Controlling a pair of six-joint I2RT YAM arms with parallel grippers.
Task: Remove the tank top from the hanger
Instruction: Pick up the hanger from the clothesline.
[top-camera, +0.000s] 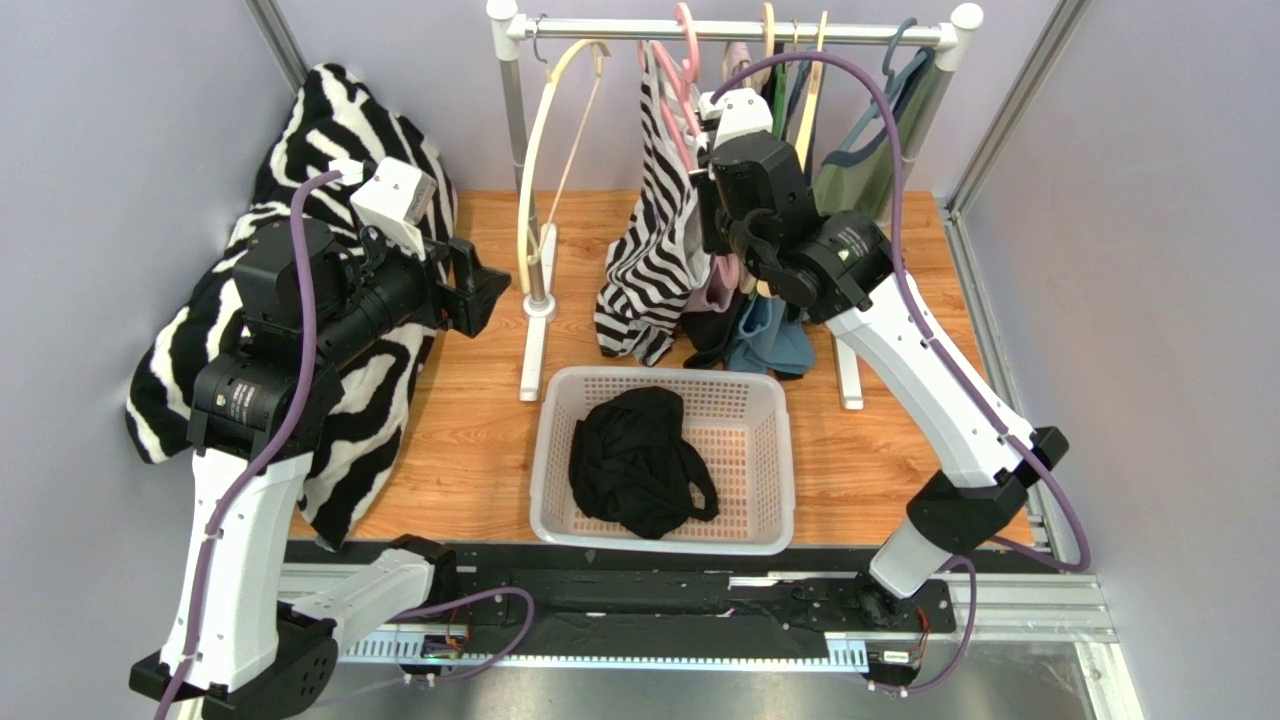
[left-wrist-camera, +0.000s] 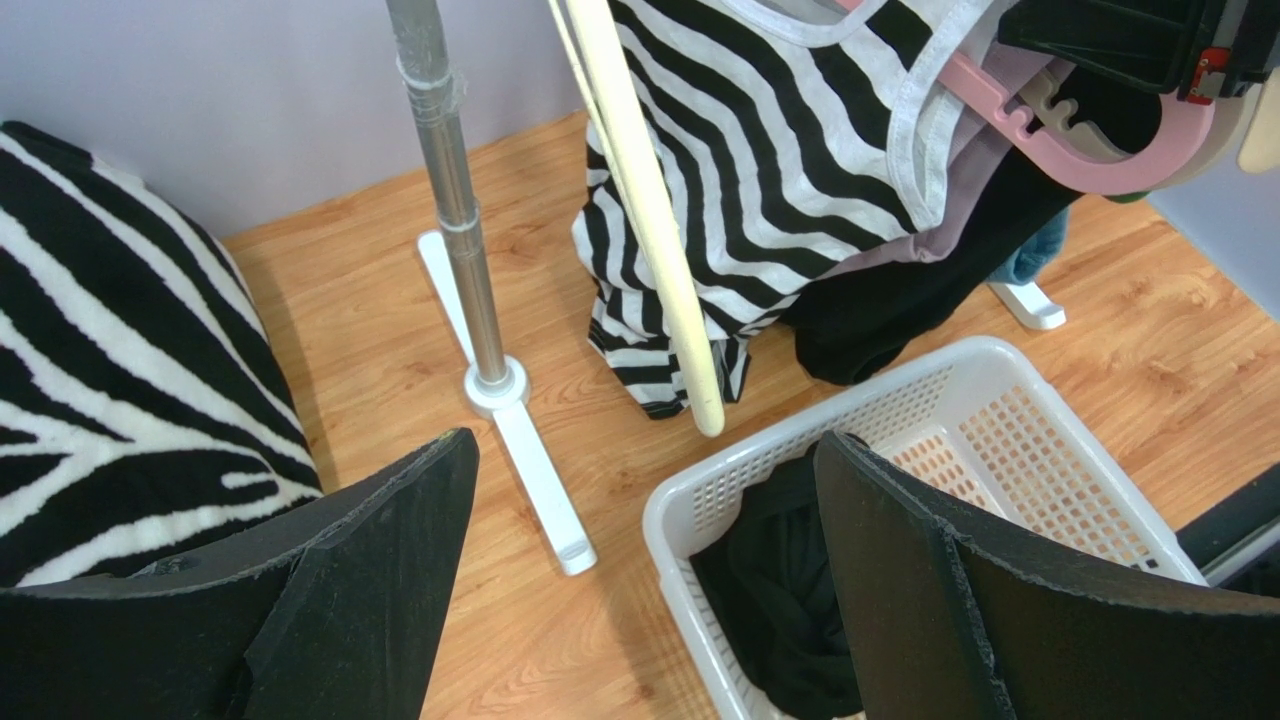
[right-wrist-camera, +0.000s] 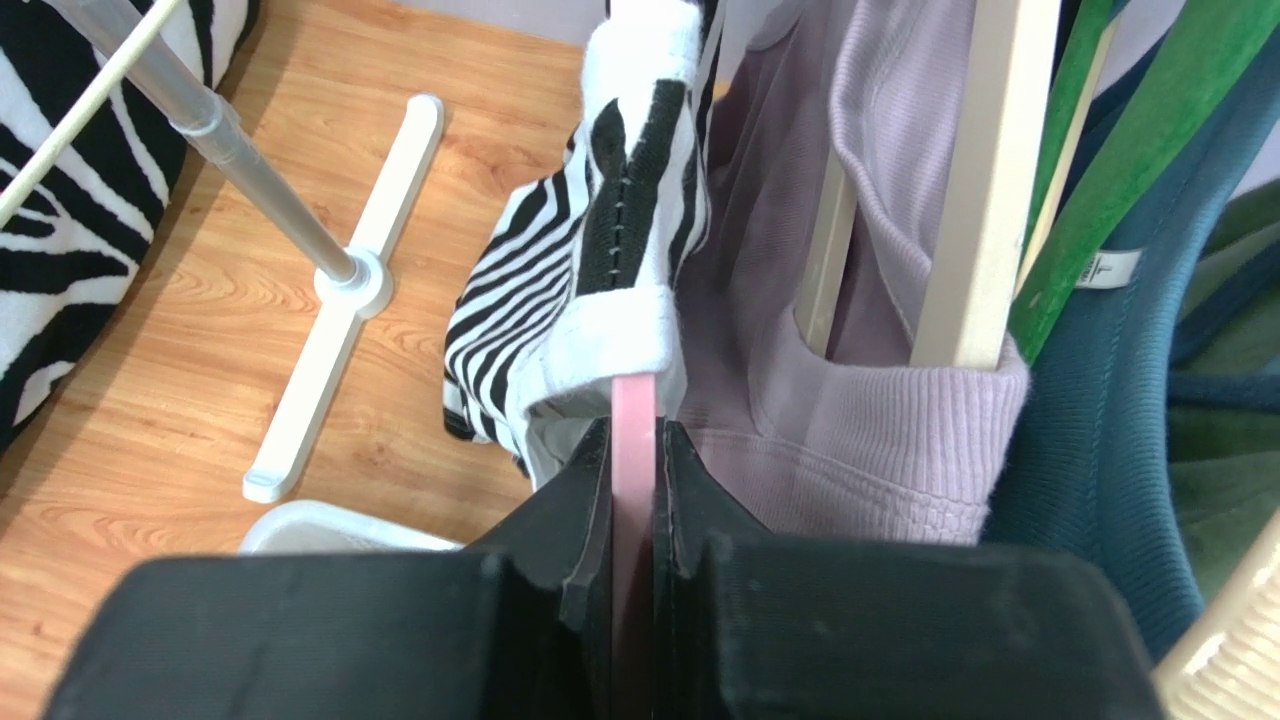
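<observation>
A zebra-striped tank top (top-camera: 649, 255) is seen hanging on a pink hanger (right-wrist-camera: 633, 402) near the middle of the clothes rack (top-camera: 721, 27). The hanger is pinched tightly between the fingers of the right gripper (right-wrist-camera: 637, 450). The left gripper (left-wrist-camera: 646, 465) is held wide and empty, left of the rack.

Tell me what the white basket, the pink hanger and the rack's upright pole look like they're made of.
The white basket: likely moulded plastic, slightly glossy, its walls a regular grid of small holes. The pink hanger: probably plastic too, smooth and evenly coloured, with moulded notches. The upright pole: metal, it seems, from the silvery sheen and bright reflections.
</observation>
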